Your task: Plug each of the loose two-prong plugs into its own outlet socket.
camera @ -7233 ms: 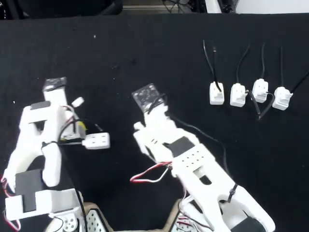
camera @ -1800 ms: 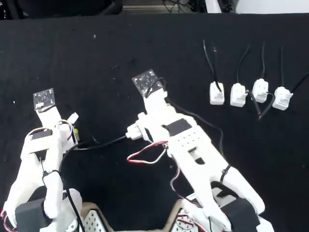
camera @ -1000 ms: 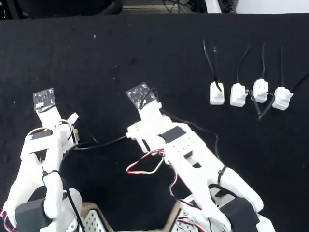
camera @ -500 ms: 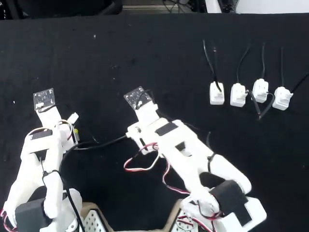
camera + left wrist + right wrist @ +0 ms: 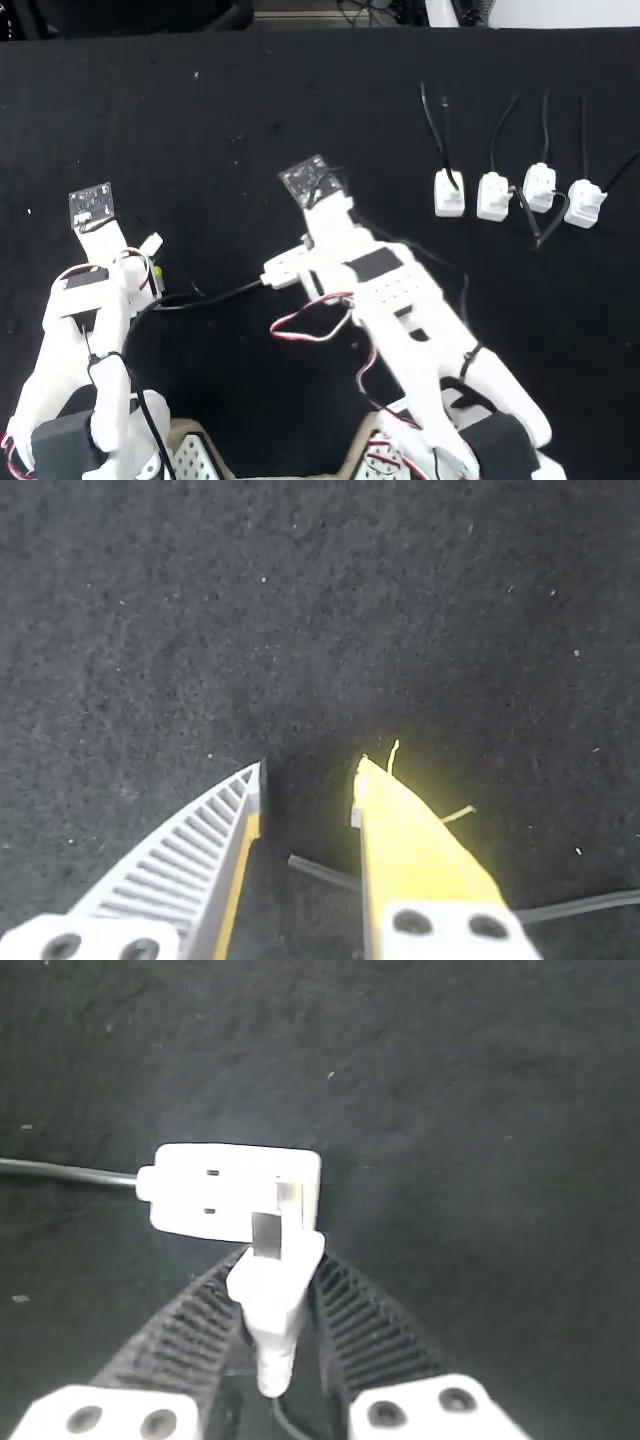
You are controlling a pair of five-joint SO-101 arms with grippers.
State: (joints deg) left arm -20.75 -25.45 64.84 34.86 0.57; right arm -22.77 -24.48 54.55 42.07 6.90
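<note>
With my right gripper (image 5: 278,1262) clamped on a white plug (image 5: 272,1288) at the outlet socket (image 5: 215,1188), near the middle of the table (image 5: 250,120) toward 8 o'clock, I should square the prongs with free slots before pressing.

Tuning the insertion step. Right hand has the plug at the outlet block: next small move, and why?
Probably realign before pushing. The right hand is shut on the plug; its prongs sit over the end of the outlet block, beside the two visible slots, not in them. I'd nudge the plug toward those slots until the prongs line up.
</note>
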